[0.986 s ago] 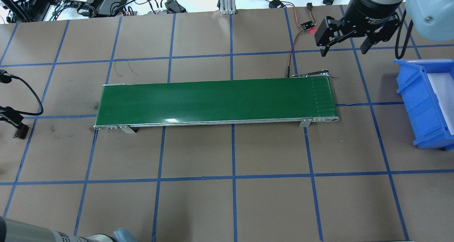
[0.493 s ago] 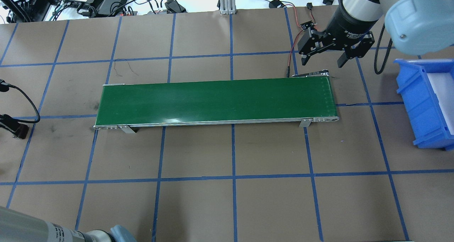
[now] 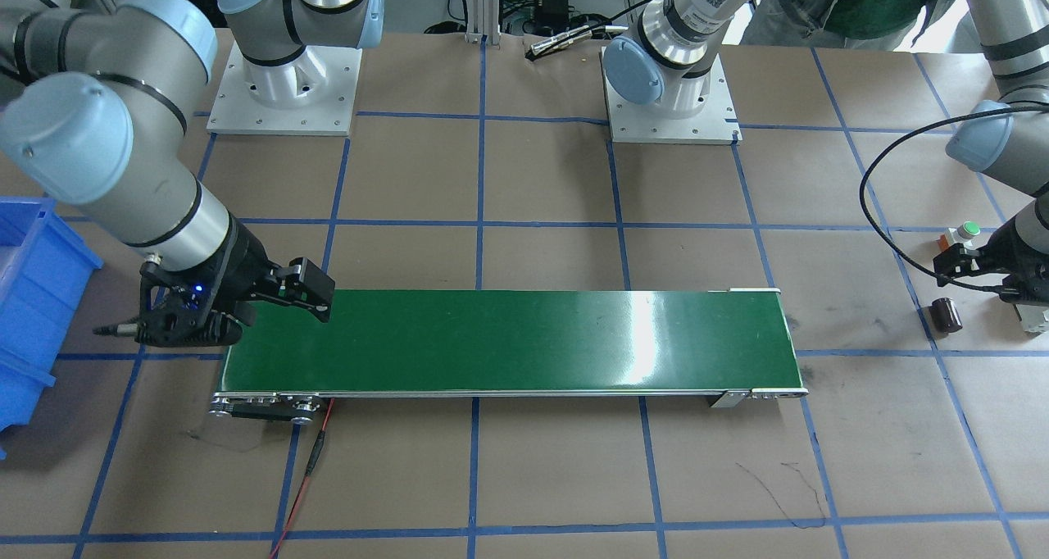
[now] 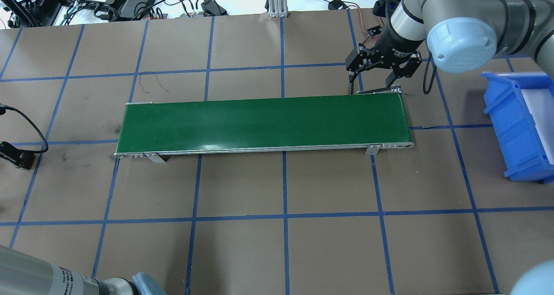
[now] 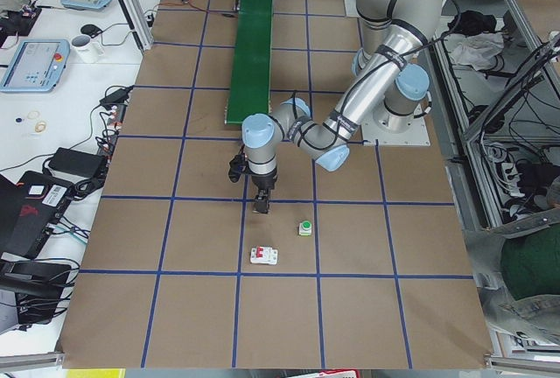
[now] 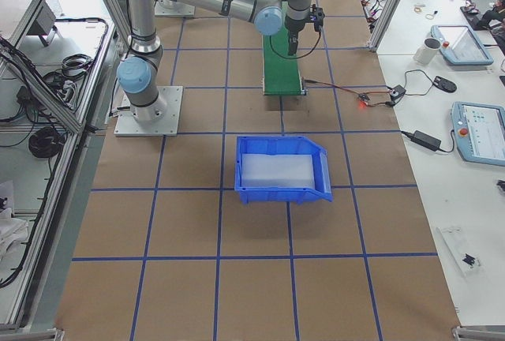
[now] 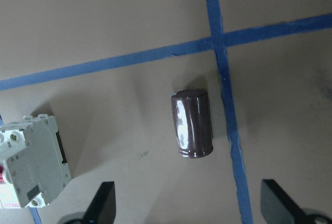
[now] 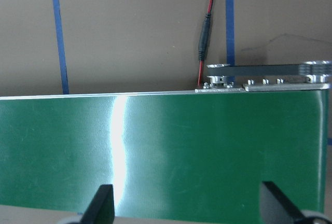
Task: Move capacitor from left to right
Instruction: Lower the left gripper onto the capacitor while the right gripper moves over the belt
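The capacitor [image 7: 192, 124], a glossy dark maroon stub, lies on its side on the brown table beside a blue tape cross. In the front-facing view the capacitor [image 3: 949, 315] rests past the conveyor's end on my left side. My left gripper [image 7: 189, 209] hangs above it, open, with its two fingertips wide apart and the capacitor lying just ahead of the gap, untouched. My right gripper [image 4: 373, 75] is open and empty, hovering over the far edge of the green conveyor belt [image 4: 264, 123] at its right end.
A light grey boxy block [image 7: 31, 162] lies close to the capacitor. A white button part with a green cap [image 3: 969, 231] stands nearby. A blue bin [image 4: 519, 122] sits at the table's right. A red wire [image 8: 205, 53] runs off the conveyor's end.
My right arm has swung left and down, bringing its open gripper from near the bin to the conveyor's right end. The left gripper has shifted and come down a little at the left edge.
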Controlling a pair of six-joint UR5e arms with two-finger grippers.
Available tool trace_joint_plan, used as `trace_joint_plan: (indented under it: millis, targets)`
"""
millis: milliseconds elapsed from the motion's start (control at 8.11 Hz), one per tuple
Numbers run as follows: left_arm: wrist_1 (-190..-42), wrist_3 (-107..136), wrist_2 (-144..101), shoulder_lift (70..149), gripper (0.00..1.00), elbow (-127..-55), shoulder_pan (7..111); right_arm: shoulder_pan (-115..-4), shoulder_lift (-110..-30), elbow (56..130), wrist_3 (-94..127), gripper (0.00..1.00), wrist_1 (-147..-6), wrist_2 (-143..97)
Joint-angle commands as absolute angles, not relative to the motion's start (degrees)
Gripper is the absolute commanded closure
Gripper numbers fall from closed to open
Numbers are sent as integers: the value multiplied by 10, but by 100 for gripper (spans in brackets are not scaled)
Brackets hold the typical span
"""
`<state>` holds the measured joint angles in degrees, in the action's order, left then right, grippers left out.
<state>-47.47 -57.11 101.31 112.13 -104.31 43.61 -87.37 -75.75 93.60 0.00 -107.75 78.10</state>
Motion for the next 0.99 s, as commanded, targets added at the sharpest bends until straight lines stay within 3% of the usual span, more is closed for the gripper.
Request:
trace_joint_plan:
  millis: [0, 370, 616, 863]
  targets:
    - [-463, -528, 969, 1142, 3, -1044, 431, -879, -714, 937, 12, 0, -1118, 766]
    - [-453, -495, 943, 1158, 4, -1046, 431, -880, -715, 960, 33, 17, -1124, 767]
    - [-447, -497, 923, 1181, 11, -1044, 430, -899, -719, 990, 47, 11, -1178, 773]
    - [-441, -510, 925, 1184, 11, -1044, 426, -914, -719, 1000, 67, 6, -1187, 773]
